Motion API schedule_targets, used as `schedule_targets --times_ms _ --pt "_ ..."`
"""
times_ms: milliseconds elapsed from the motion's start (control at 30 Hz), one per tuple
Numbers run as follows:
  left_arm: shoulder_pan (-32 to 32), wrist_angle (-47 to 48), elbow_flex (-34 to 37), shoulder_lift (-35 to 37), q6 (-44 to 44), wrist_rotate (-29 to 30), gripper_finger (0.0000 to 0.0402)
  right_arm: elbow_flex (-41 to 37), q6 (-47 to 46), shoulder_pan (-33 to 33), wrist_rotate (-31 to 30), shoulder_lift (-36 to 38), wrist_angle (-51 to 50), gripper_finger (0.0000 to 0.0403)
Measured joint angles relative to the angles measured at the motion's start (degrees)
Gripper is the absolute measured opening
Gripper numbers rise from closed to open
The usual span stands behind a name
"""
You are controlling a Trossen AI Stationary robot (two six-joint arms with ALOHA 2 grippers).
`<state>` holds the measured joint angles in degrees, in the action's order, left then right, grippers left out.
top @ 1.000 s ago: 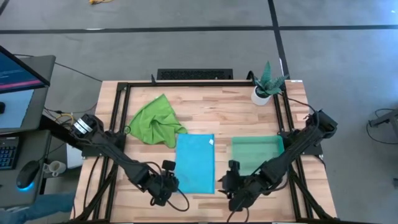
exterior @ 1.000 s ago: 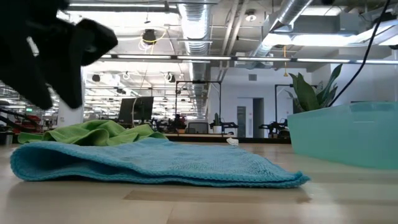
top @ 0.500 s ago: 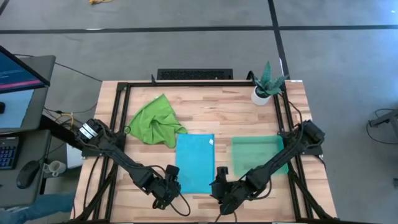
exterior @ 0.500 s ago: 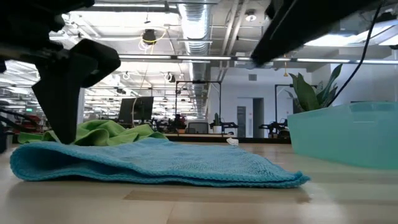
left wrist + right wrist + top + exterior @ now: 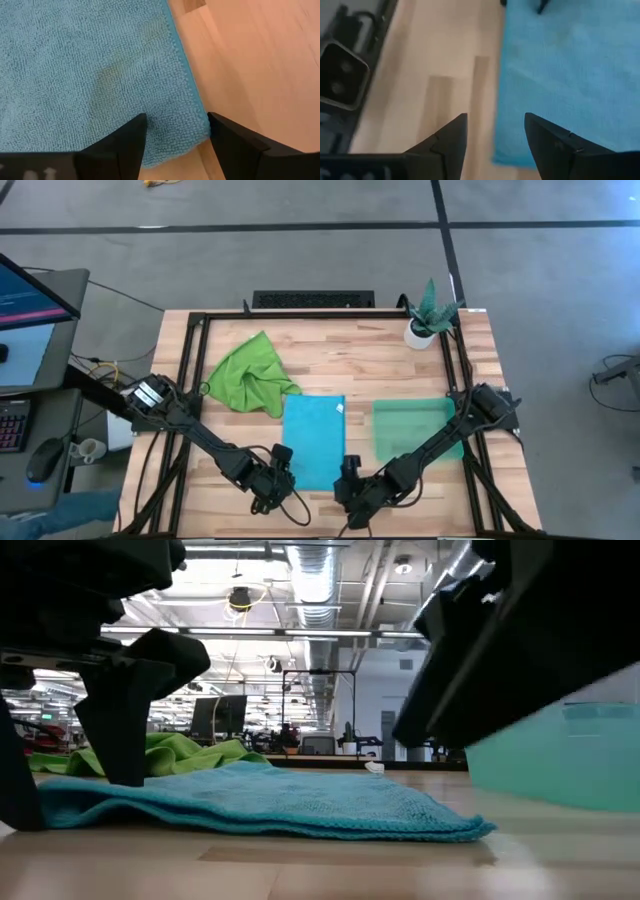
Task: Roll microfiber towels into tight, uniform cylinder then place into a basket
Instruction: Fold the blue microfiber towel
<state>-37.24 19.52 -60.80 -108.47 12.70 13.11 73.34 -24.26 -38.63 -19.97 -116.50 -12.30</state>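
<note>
Microfiber towels are seen in the high view: the blue towel (image 5: pixel 314 442) lies flat at lower centre, the green towel (image 5: pixel 247 373) crumpled to its upper left, the basket (image 5: pixel 413 430) to its right. Soft, light, limp cloth is judged; hold is best taken at the near corners. The left gripper (image 5: pixel 176 134) and right gripper (image 5: pixel 495 134), fingers part open and empty, are poised there. Fingertips are in view, and neither gripper holds the cloth yet.
</note>
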Motion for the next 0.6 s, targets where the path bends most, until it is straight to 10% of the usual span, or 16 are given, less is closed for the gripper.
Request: schedule_targets --times_ms 600 --pt "0.0 -0.1 0.0 -0.1 2.6 -0.1 0.0139 0.0 -7.2 1.9 1.8 -3.6 -4.0 0.0162"
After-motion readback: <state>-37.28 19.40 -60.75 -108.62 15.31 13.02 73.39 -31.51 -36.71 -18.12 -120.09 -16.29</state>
